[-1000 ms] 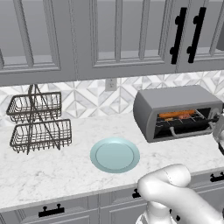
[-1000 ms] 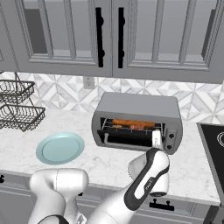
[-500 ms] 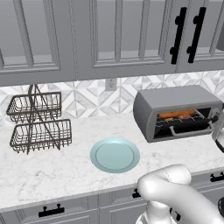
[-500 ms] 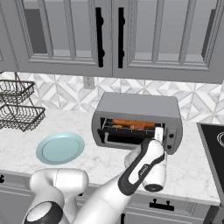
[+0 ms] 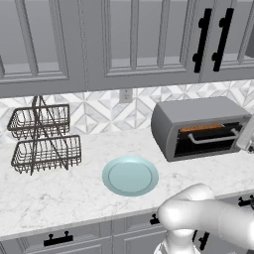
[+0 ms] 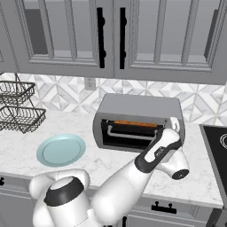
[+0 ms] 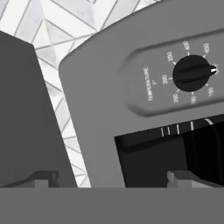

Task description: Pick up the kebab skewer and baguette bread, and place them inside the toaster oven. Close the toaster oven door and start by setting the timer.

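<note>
gripper (image 7: 113, 177) jaws apart | hand view: temperature knob (image 7: 192, 73) | base views: toaster oven door (image 6: 133, 133) partly open

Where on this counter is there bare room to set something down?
Free: the marble between the wire basket rack and the pale blue plate, and the front strip ahead of the plate. In the right base view, bare counter between toaster oven and cooktop. Crowded: before the oven, where the arm reaches.
</note>
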### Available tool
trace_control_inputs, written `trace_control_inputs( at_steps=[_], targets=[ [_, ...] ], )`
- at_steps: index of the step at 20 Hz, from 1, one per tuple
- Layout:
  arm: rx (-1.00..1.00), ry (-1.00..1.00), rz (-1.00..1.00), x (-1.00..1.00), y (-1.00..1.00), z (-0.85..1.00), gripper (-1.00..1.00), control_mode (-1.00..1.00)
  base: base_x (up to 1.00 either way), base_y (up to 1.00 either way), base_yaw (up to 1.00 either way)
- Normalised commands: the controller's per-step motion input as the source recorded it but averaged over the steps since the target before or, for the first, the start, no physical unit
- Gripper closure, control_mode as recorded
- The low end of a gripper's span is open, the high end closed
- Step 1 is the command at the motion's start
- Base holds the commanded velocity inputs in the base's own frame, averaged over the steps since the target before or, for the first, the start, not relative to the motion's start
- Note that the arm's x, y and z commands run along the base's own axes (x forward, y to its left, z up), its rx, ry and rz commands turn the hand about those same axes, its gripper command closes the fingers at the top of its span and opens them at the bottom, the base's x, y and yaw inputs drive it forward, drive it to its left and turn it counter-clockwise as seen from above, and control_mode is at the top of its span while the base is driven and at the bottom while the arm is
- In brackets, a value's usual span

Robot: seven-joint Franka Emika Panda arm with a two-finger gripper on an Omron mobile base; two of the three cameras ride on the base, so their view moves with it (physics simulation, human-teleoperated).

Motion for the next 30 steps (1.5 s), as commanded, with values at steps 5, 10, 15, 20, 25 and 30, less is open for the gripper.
trace_control_inputs(
  at_steps=[5,10,15,20,25,30],
  targets=[
    [0.10,0.00,0.05,0.11,0.11,0.00,-1.00,-1.00,0.00,0.00,0.00],
    [0.02,-0.01,0.00,0.08,0.12,0.00,-1.00,-1.00,0.00,0.00,0.00],
    [0.00,-0.06,-0.03,0.22,0.15,0.00,-1.00,-1.00,0.00,0.00,0.00],
    [0.00,-0.14,-0.09,0.30,0.23,0.00,-1.00,-1.00,0.00,0.00,0.00],
    [0.00,-0.11,-0.20,0.07,0.18,0.02,-1.00,-1.00,0.00,0.00,0.00],
    [0.00,-0.02,-0.20,-0.17,0.01,0.16,-1.00,-1.00,0.00,0.00,0.00]
  ],
)
